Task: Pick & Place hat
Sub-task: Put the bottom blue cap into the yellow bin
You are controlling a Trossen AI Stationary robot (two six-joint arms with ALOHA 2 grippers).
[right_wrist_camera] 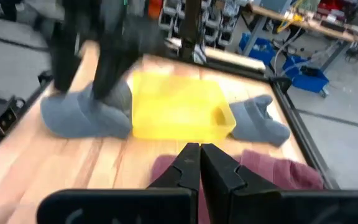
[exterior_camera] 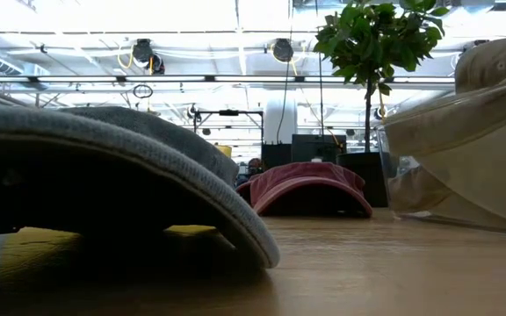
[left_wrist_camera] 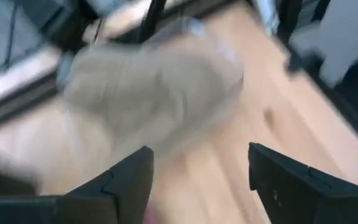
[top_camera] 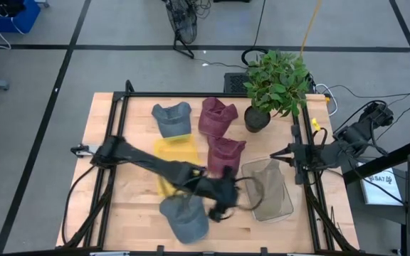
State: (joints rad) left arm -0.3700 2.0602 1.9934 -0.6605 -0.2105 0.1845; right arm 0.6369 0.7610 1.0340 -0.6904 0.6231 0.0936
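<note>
Several caps lie on the table. A grey one (top_camera: 185,219) sits by the near edge, and its brim (exterior_camera: 148,189) fills the low view's left. Two maroon caps (top_camera: 225,153) (top_camera: 218,116) and a blue-grey cap (top_camera: 171,118) lie farther back. A beige cap (top_camera: 265,186) rests inside a clear tub (top_camera: 287,206). My left gripper (top_camera: 235,196) hovers open between the grey cap and the tub, its fingers (left_wrist_camera: 126,180) pointing at the beige cap (left_wrist_camera: 148,87). My right gripper (right_wrist_camera: 199,163) is shut and waits at the table's right edge (top_camera: 301,153).
A yellow bin (top_camera: 175,153) sits mid-table under the left arm, also seen in the right wrist view (right_wrist_camera: 176,106). A potted plant (top_camera: 276,85) stands at the far right corner. Black frame rails (top_camera: 308,192) run along the table's sides. Bare wood (top_camera: 130,195) shows near the left front.
</note>
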